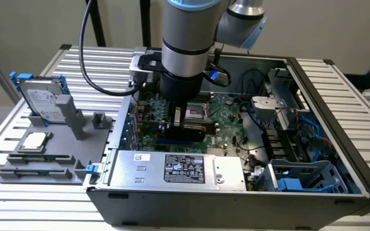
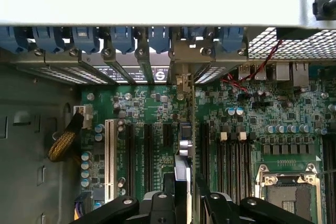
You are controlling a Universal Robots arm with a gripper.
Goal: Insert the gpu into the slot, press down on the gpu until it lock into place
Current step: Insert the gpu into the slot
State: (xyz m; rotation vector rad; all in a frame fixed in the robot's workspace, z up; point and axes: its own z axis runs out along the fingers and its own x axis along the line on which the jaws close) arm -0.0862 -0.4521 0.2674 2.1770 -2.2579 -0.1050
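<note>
At the centre of the exterior view, inside the case [image 1: 236,209], the gripper [image 1: 186,124] is clenched on the gpu [image 1: 195,131], held edge-down right over the slot [image 1: 172,143], seemingly aligned or partly in but not yet visibly locked.

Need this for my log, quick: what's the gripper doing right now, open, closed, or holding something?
Gripper: shut on the gpu, which stands edge-on between its fingers over the motherboard.
</note>
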